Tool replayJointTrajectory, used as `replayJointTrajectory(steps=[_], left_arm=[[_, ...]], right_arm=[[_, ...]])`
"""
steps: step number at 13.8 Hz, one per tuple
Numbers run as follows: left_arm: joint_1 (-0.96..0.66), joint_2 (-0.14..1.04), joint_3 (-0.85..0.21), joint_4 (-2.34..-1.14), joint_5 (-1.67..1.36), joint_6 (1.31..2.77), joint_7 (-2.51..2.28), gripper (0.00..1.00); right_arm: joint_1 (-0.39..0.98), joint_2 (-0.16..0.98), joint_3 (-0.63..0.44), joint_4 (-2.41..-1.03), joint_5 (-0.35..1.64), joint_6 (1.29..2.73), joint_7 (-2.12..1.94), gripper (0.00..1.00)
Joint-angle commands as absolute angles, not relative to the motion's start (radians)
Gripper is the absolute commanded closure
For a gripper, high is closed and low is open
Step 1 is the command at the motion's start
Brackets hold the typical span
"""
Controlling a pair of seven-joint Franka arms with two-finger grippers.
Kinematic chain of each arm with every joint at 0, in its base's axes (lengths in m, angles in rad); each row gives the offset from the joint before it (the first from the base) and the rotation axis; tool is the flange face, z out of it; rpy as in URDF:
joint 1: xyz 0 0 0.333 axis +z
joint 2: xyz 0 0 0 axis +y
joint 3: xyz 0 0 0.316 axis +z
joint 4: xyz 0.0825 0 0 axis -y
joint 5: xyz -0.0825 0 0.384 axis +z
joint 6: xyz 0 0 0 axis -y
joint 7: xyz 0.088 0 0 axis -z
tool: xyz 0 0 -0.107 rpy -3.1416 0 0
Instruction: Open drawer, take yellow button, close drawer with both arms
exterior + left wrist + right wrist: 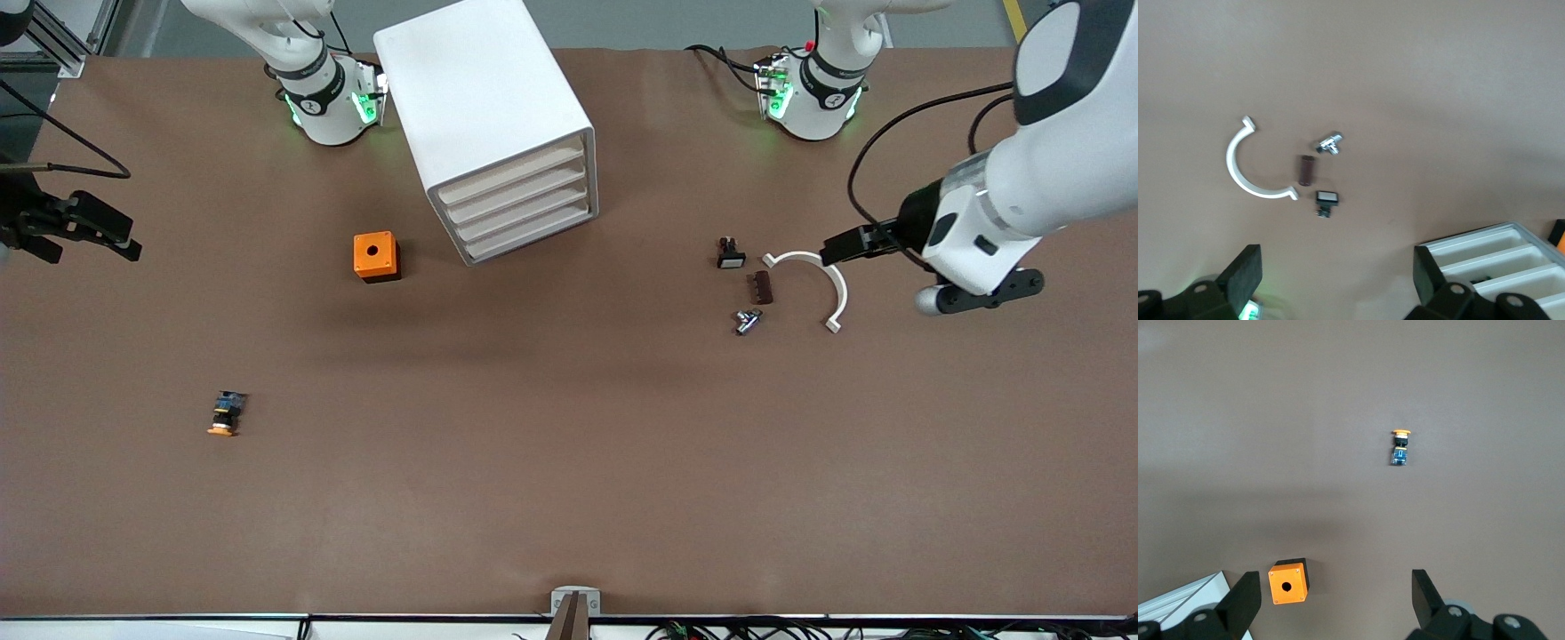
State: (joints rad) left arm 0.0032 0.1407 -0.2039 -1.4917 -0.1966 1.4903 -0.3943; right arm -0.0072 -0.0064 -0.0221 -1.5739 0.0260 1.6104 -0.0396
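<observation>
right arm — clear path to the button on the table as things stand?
Probably yes. The button lies alone on bare table toward the right arm's end, nearer the front camera than the orange box. The right claw hangs open above that end, holding nothing, with nothing between them.

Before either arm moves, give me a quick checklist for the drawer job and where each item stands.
1. Top drawer of the white cabinet shut, ready to be pulled: ok.
2. Left gripper open, over the table by the white curved piece: ok.
3. Right gripper open, over the right arm's end of the table: ok.
4. Button inside the drawer: not ok; one lies on the table, nearer the front camera than the orange box.
5. Table in front of the drawers free for pulling: ok.
6. Drawer contents: cannot tell.
</observation>
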Motion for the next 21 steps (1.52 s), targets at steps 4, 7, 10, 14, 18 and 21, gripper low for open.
replayJointTrajectory(steps=[4, 7, 10, 14, 18, 21], left_arm=[[0.124, -0.035, -0.213, -1.673, -0.150, 1.542, -0.204, 0.00], [0.127, -0.052, -0.218, -1.674, -0.066, 1.563, -0.198, 0.00], [0.127, -0.115, -0.218, -1.731, -0.037, 1.586, -0.157, 0.00], [0.146, -0.226, -0.216, -1.847, -0.038, 1.649, -0.103, 0.00], [0.140, -0.121, -0.219, -1.698, -0.040, 1.596, -0.121, 0.00], [0.140, -0.022, -0.219, -1.596, -0.035, 1.595, -0.112, 0.00]], right_arm=[[-0.012, -0.057, -0.021, -1.631, 0.021, 1.625, -0.060, 0.00], [-0.015, -0.055, -0.021, -1.631, 0.017, 1.620, -0.060, 0.00], [-0.015, -0.057, -0.021, -1.629, 0.017, 1.599, -0.060, 0.00], [-0.015, -0.058, -0.023, -1.626, 0.018, 1.580, -0.057, 0.00], [-0.015, -0.058, -0.025, -1.617, 0.021, 1.572, -0.055, 0.00], [-0.017, -0.054, -0.025, -1.600, 0.021, 1.549, -0.046, 0.00]])
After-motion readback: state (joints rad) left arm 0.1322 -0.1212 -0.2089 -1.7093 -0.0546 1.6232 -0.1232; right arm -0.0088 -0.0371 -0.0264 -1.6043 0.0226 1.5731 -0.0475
